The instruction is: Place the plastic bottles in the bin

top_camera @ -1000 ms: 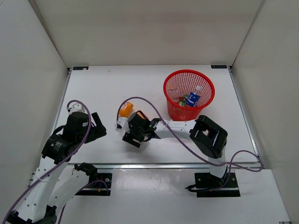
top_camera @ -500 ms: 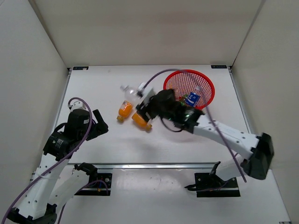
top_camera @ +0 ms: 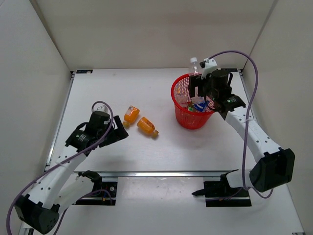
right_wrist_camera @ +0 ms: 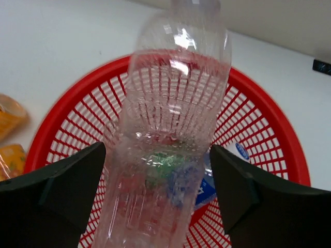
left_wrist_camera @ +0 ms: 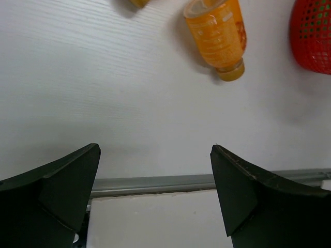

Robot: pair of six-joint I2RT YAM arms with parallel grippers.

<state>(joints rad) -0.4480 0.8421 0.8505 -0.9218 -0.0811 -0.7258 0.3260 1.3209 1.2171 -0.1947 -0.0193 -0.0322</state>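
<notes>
Grips with the right gripper point(right_wrist_camera: 156, 170) the plain clear bottle point(right_wrist_camera: 176, 103), fingers clamped on its sides, right above the mouth of the red mesh bin point(top_camera: 193, 120). Hovers with the left gripper point(left_wrist_camera: 154, 150), spread wide and empty, low over the table point(top_camera: 107, 93), near one orange bottle point(left_wrist_camera: 217, 36) and a second orange bottle point(top_camera: 131, 114), both lying flat, well apart from the bin

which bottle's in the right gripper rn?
The plain clear bottle, held aloft at the bin by the right gripper; the two orange bottles lie on the table, the rest inside the bin.
</notes>
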